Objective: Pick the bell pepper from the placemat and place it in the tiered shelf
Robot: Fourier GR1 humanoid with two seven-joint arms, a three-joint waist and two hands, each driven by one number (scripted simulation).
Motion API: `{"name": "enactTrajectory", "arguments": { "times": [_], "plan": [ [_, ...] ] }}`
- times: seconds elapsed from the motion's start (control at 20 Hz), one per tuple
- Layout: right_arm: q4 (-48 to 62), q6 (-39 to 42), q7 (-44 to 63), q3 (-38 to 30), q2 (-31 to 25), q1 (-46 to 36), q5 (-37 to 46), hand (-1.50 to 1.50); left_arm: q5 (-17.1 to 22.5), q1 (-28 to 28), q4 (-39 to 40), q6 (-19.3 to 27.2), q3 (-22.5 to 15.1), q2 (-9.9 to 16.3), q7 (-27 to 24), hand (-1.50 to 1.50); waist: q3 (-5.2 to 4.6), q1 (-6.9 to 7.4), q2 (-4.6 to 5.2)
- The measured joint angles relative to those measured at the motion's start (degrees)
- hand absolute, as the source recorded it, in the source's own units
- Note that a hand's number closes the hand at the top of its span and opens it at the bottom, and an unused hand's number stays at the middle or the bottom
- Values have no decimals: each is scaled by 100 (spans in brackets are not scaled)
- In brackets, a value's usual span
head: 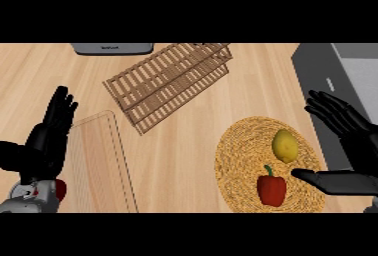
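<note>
Red bell pepper (272,190), green-stemmed, on woven placemat (240,150), beside open, empty right hand (347,177).

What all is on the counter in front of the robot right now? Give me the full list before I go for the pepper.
bell pepper: one, red with green stem, on the placemat, near side
lemon: one, yellow, on the placemat, just beyond the pepper
placemat: one, round woven straw colour, right of centre
tiered shelf: one, brown slatted wood, far centre
cutting board: one, light wood, left near side
grey appliance: one, at the far edge, partly cut off
grey block: one, at the right edge
left hand: black, open, at the left edge
right hand: black, open, beside the pepper, thumb pointing at it
</note>
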Motion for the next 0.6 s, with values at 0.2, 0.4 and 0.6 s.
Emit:
{"name": "enactTrajectory", "arguments": {
  "times": [0.2,0.4,0.6],
  "plan": [
    [-682,548,706,286,-777,102,245,-150,11,-38,22,-8,89,45,57,0,-11,-12,-12],
    [-1310,877,1621,642,-1464,-75,716,-150,62,-63,-24,-75,136,89,114,0,-21,41,-12],
    [-1781,1165,2548,1083,-2064,-360,1453,-150,5,-36,-22,-71,42,13,91,0,-27,87,-5]
  ]
}}
